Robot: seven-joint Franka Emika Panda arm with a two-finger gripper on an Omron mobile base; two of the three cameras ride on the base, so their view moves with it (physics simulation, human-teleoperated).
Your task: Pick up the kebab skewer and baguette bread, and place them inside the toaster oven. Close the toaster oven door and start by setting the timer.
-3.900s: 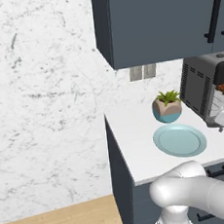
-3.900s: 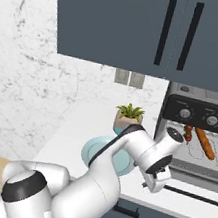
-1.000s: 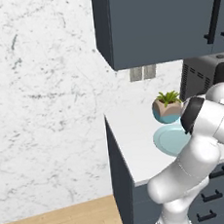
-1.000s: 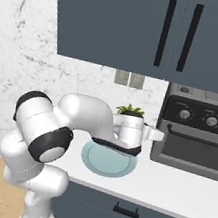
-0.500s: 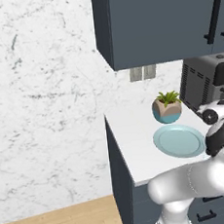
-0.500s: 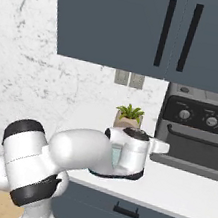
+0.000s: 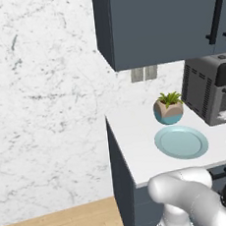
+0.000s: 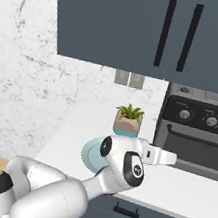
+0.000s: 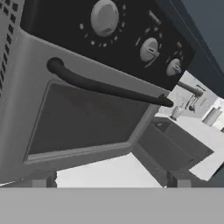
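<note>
Since the door is already sitting shut, the toaster oven [image 8: 198, 132] is what matters now, and it's standing on the white countertop [image 8: 178, 189] at the right end, just under the dark blue cabinets [image 8: 145, 28]. It's a stiff metal box, heavy enough I'd guess that it isn't going to slide around when a knob gets twisted. The toaster oven door [image 9: 83, 118] is looking flat and closed in the hand view, with the long dark handle bar [image 9: 105, 87] running across its top edge. I can't see the skewer or the baguette through that dark panel, so I'm not claiming where they are.

The light-blue plate [image 7: 181, 142] is lying bare near the small potted plant [image 7: 169, 108], both well apart from the knobs.

The gripper [image 8: 171, 157] is hanging just in front of the oven's lower left corner, spread wide with nothing in it. Three knobs are sitting in a row above the handle; the nearest knob [image 9: 104, 17] is small, round, hard and probably a bit slick, so I'm thinking pinch it across its sides, squarely, then turn. Which knob is the timer, I can't tell.
</note>
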